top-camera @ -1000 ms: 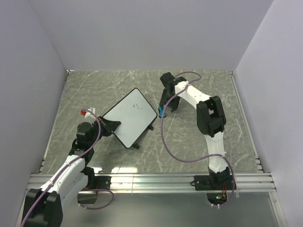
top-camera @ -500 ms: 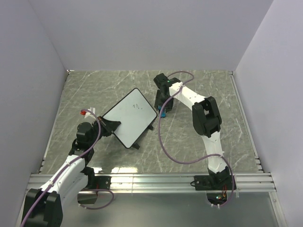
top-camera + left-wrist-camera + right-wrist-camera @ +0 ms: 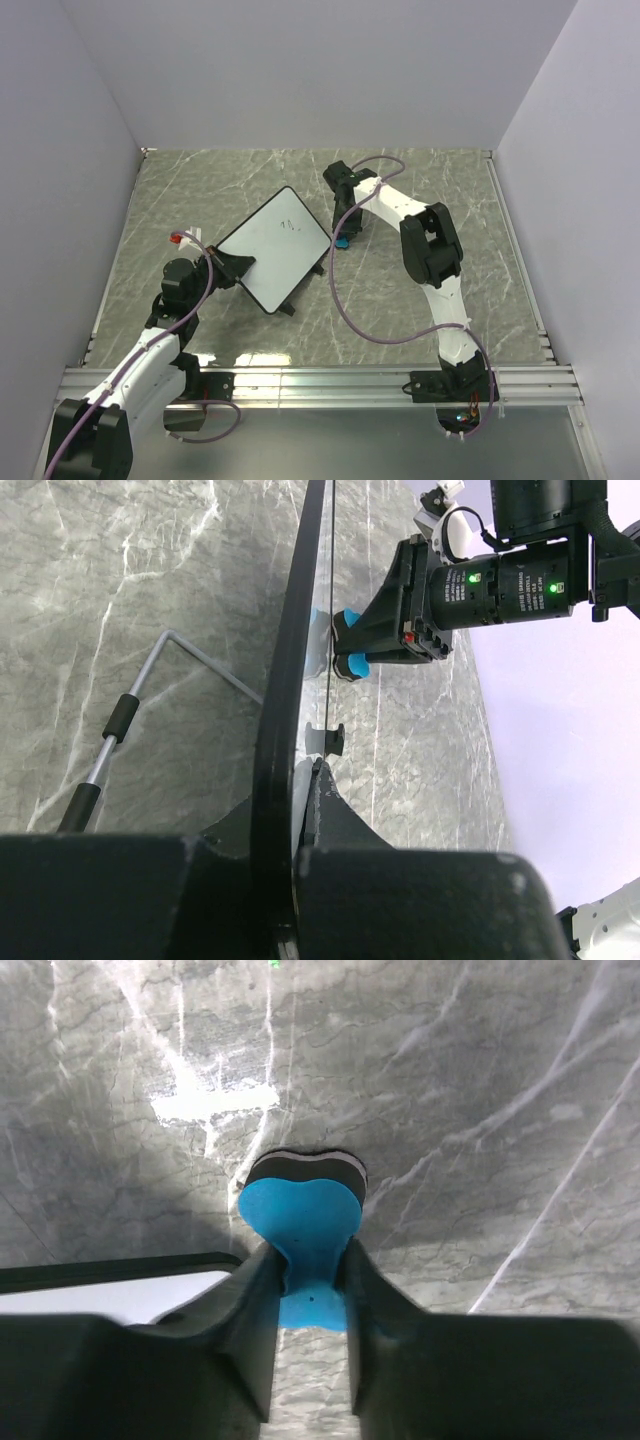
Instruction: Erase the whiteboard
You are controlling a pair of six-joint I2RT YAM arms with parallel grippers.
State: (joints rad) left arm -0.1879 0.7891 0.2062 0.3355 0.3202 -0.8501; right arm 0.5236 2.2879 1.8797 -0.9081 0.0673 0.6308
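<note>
Right gripper [image 3: 308,1260] pinched on blue eraser [image 3: 303,1215] at its waist, just beside whiteboard [image 3: 275,248] right corner. Left gripper [image 3: 236,266] clamped on whiteboard's near-left edge, holding it tilted. Black scribbles [image 3: 289,226] near whiteboard's far corner.

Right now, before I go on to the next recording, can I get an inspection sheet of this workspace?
Surface: grey marbled table, no spills seen.
Job's things: whiteboard tilted, with a few black marks near its far corner. The blue eraser is beside the board's right edge, not on the marks.
Clutter: one small red item at the left, too small to identify.
Tools: left tool shut on the whiteboard's edge. Right tool shut on the eraser's narrow middle.
Cables: purple cables run along both arms, and the right one loops over the table.
Surroundings: plain pale walls on three sides, metal rail at the near edge.
</note>
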